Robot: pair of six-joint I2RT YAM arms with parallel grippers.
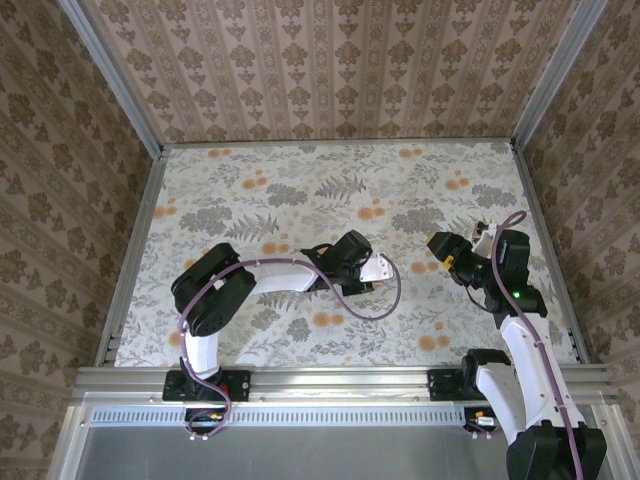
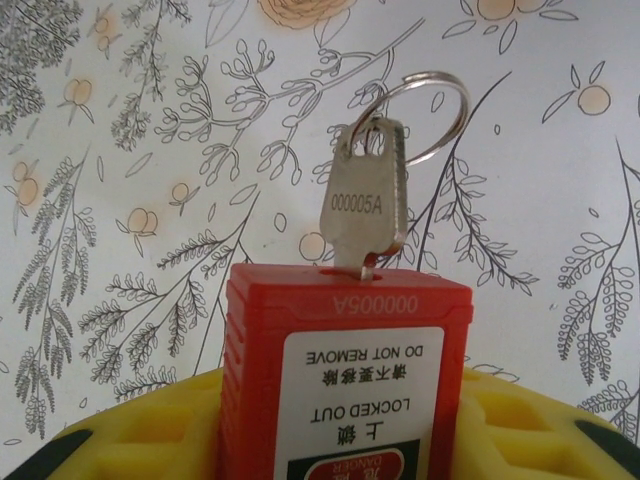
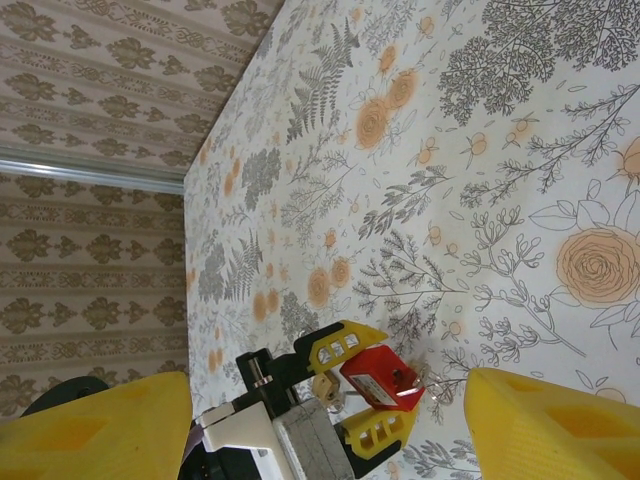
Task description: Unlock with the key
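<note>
1. Left wrist close-up: left end effector grips the red padlock, key inserted; readable are "000005A" and "LOCKED OUT DO NOT REMOVE".
2. Top view: it sits mid surface; right end effector wide, empty, at right.

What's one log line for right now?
left gripper: shut on red plastic padlock | silver metal key: inserted in padlock | right gripper: open, empty

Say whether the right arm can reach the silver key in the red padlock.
Probably yes: the key juts free of the padlock the left tool holds; the open right tool faces it, nothing between.
</note>
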